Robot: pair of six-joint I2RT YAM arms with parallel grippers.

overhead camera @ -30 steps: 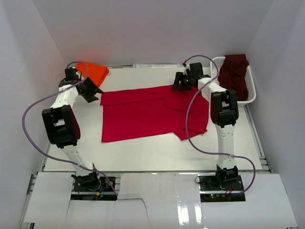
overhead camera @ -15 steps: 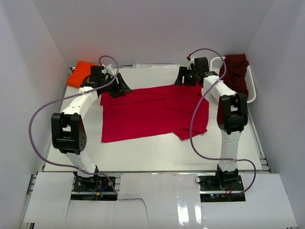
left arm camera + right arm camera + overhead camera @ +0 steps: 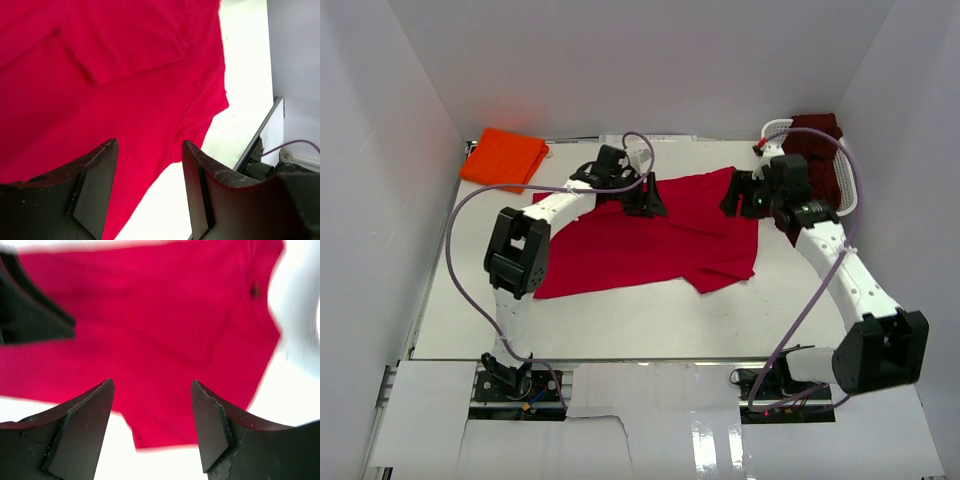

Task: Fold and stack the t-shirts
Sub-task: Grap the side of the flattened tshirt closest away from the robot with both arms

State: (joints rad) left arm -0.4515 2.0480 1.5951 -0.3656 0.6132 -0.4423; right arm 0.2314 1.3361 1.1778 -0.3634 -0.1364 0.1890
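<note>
The bright red t-shirt (image 3: pixel 620 245) lies spread on the white table, with a folded-over part at its right. My left gripper (image 3: pixel 658 205) is open and empty above the shirt's far middle; the left wrist view shows red cloth (image 3: pixel 100 75) under the gripper (image 3: pixel 149 144). My right gripper (image 3: pixel 730 196) is open and empty above the shirt's far right part; its wrist view shows the gripper (image 3: pixel 151 383) over the blurred red cloth (image 3: pixel 160 315). The orange t-shirt (image 3: pixel 505 157) lies folded at the back left. The dark maroon t-shirt (image 3: pixel 818 155) sits bunched in the basket.
The white lattice basket (image 3: pixel 775 130) stands at the back right corner. White walls close in the table on the left, back and right. Bare table (image 3: pixel 650 320) lies in front of the red shirt. The left gripper's black body (image 3: pixel 30 315) shows in the right wrist view.
My left arm has swung right from beside the orange shirt to over the red shirt's far middle. My right gripper has moved right and nearer, off the shirt's far edge.
</note>
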